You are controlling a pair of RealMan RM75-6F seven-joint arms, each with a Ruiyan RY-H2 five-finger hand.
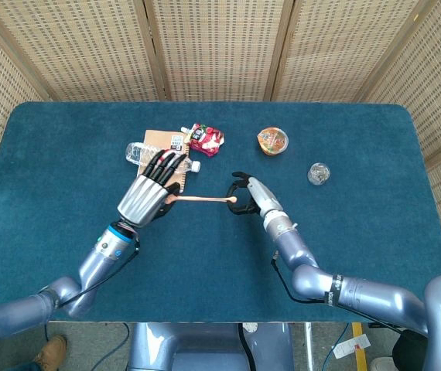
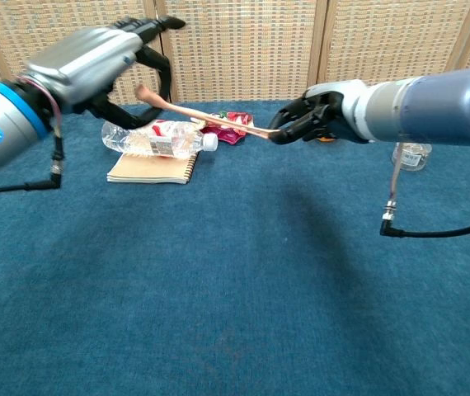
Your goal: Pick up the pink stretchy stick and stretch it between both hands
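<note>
Pink stretchy stick [image 1: 202, 199] hangs thin and taut, pinched between left robot hand [image 1: 148, 193] and right robot hand [image 1: 250, 196].

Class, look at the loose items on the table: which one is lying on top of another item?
The clear plastic bottle: it lies on its side across the notebook; the others rest directly on the cloth.

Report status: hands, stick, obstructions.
Left hand and right hand each grip an end. Pink stick drawn thin, above the table. Nothing between them.
</note>
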